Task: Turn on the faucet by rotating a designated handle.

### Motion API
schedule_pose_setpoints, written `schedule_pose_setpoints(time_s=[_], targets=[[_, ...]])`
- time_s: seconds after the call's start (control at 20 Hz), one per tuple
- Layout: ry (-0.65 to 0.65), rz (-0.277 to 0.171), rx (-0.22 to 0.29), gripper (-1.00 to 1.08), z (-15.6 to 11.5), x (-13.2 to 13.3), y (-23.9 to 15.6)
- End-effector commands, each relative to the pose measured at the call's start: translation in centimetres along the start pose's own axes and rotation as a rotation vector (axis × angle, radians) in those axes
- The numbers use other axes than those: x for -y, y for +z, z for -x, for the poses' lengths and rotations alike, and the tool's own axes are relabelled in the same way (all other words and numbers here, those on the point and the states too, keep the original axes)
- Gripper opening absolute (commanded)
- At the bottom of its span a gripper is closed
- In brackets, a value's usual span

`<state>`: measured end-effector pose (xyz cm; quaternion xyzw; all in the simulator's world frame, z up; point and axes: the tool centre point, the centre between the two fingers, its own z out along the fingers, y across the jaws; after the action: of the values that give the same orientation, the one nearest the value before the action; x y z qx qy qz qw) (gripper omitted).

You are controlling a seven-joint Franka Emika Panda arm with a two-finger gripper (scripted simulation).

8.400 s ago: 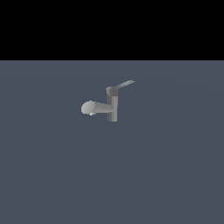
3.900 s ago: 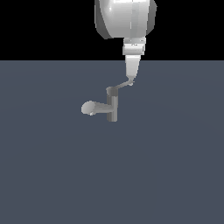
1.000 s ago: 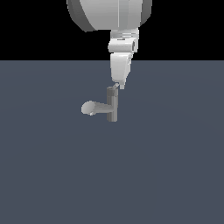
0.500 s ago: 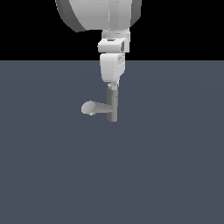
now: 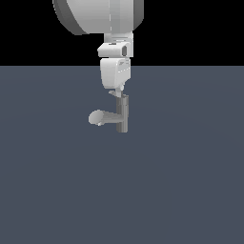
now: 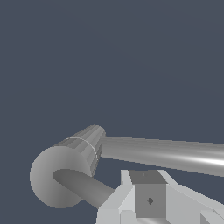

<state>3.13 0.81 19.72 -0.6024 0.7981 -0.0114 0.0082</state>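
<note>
1. Exterior view puts my pincer (image 5: 117, 93) directly above the faucet (image 5: 121, 114); the post rises straight beneath it, the two touching or nearly so at the cap.
2. Whether the pincer is apart or together I cannot tell: neither view shows the tips clearly.
3. I judge the faucet rigid metal, smooth and likely slippery, fixed to the floor; only the handle should yield, turning about the post.
4. The handle (image 6: 83, 186), seen from the wrist, is a thin grey bar running from the cap toward the pincer body. I would press or pinch it near its free end, where leverage is best.
5. The post's long axis is vertical. The spout (image 5: 100, 117) lies horizontal, pointing away from the pincer toward the exterior view's left.
6. The handle's heading is left from the cap outside; from the wrist it runs down-right, below the spout.
</note>
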Motion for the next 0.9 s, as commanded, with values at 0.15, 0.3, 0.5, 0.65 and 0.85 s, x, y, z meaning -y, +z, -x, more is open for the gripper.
schedule_pose_setpoints(time_s=[0.15,0.3,0.5,0.65,0.85], targets=[[-0.029,0.010,0.003,-1.00,3.2,0.4,0.6],[-0.036,0.014,0.003,-1.00,4.4,0.7,0.8],[-0.045,0.019,0.002,-1.00,6.0,1.2,1.1],[-0.051,0.022,0.002,-1.00,7.1,1.5,1.3],[-0.060,0.027,0.002,-1.00,8.6,1.9,1.5]])
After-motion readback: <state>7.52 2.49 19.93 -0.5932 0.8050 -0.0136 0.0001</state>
